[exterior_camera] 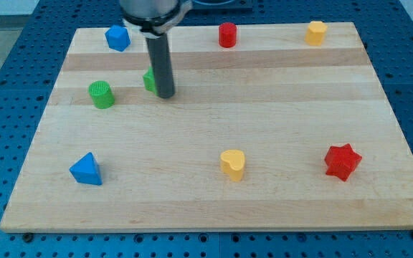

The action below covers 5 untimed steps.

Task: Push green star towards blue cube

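Observation:
The green star (150,81) sits at the board's upper left, mostly hidden behind the dark rod. My tip (165,94) rests on the board right against the star's right side. The blue cube (117,38) lies near the view's top left edge of the board, up and to the left of the star, with bare board between them.
A green cylinder (101,94) stands left of the star. A red cylinder (226,34) and a yellow block (316,32) lie along the top. A blue triangle (86,170), a yellow heart (233,164) and a red star (343,161) lie along the bottom.

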Each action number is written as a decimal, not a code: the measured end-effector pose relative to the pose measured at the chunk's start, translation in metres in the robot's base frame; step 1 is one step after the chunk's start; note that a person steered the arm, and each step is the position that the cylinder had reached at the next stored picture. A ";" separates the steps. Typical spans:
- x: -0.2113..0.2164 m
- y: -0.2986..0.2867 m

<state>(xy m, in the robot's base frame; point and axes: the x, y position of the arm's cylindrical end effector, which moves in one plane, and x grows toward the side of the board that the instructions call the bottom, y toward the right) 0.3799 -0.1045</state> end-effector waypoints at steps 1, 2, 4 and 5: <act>-0.007 -0.025; -0.008 -0.025; -0.024 0.015; -0.041 0.004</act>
